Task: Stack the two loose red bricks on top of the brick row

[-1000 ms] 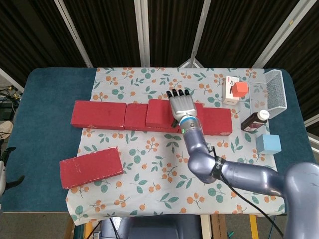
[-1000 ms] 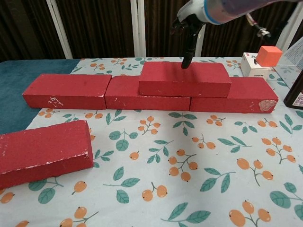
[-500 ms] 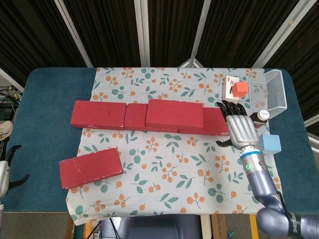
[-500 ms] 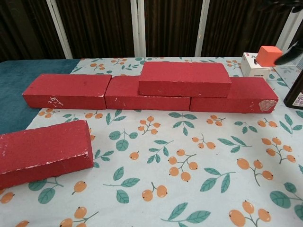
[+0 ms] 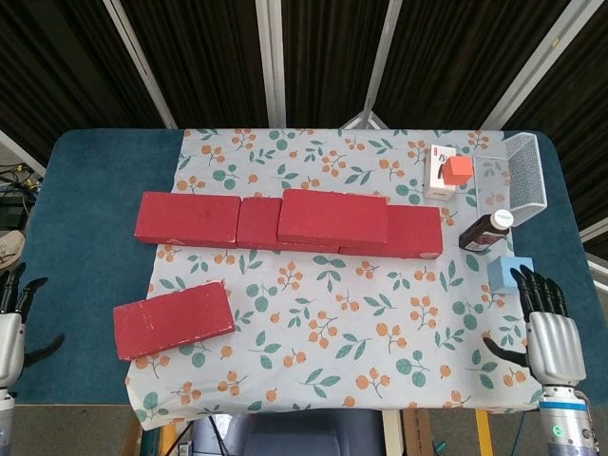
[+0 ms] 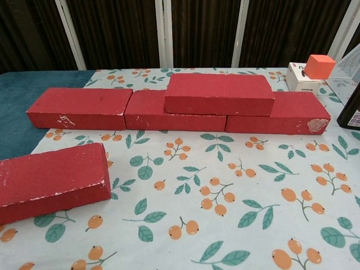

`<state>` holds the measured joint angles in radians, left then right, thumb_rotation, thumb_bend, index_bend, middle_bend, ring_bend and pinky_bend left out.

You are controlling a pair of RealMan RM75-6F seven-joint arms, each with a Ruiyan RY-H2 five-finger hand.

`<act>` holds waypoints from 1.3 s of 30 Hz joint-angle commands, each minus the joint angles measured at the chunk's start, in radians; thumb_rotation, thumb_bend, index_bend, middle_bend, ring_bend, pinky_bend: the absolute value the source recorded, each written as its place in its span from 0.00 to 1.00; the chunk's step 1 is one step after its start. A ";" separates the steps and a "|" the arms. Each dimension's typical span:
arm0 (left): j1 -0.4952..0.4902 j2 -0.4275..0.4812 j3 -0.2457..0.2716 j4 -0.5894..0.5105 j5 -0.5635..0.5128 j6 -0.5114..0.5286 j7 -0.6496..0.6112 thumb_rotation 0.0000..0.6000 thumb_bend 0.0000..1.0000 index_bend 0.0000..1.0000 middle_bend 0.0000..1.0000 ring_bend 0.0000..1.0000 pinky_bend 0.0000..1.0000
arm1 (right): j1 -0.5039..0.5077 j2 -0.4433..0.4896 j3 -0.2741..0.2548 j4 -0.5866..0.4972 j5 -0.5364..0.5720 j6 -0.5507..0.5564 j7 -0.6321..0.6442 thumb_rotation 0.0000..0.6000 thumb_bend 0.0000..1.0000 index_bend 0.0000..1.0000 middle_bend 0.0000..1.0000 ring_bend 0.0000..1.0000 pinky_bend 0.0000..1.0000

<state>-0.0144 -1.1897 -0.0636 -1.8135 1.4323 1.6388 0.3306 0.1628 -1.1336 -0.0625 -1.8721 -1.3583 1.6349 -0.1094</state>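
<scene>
Three red bricks form a row [image 5: 190,218] [image 6: 79,107] across the floral cloth. One red brick [image 5: 332,217] [image 6: 219,94] lies stacked on the row, over its middle and right bricks. A loose red brick [image 5: 173,318] [image 6: 50,180] lies flat at the cloth's front left. My right hand [image 5: 549,334] hovers at the front right corner, fingers apart and holding nothing. My left hand [image 5: 11,328] shows at the far left edge, fingers spread and empty. Neither hand appears in the chest view.
A white box with an orange cube [image 5: 448,173] [image 6: 315,70] stands at the back right, beside a wire basket [image 5: 524,179]. A dark bottle [image 5: 486,231] and a light blue cube [image 5: 511,275] sit near the right edge.
My right hand has left the stacked brick and drawn back to the front right corner. My left hand has risen slightly at the left edge. The bricks have not moved.
</scene>
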 commanded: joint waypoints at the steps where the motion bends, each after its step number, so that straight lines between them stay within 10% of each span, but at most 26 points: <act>1: 0.001 -0.009 -0.002 -0.020 0.006 0.001 0.001 1.00 0.03 0.16 0.03 0.04 0.17 | -0.032 -0.015 -0.009 0.040 -0.034 0.013 0.038 1.00 0.12 0.04 0.06 0.00 0.00; 8: -0.049 0.059 -0.034 -0.192 -0.102 -0.121 -0.017 1.00 0.00 0.04 0.00 0.00 0.12 | -0.058 -0.029 0.005 0.088 -0.039 -0.014 0.096 1.00 0.12 0.04 0.06 0.00 0.00; 22: -0.373 0.287 -0.157 -0.479 -0.685 -0.484 0.263 1.00 0.00 0.00 0.00 0.00 0.03 | -0.090 -0.003 0.044 0.100 -0.024 -0.054 0.164 1.00 0.12 0.04 0.06 0.00 0.00; 39: -0.607 0.082 -0.095 -0.462 -0.942 -0.405 0.458 1.00 0.00 0.00 0.00 0.00 0.03 | -0.108 -0.010 0.075 0.098 -0.026 -0.090 0.152 1.00 0.12 0.04 0.06 0.00 0.00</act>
<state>-0.6005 -1.0785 -0.1715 -2.2949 0.5064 1.2183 0.7776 0.0551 -1.1441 0.0119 -1.7735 -1.3845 1.5453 0.0431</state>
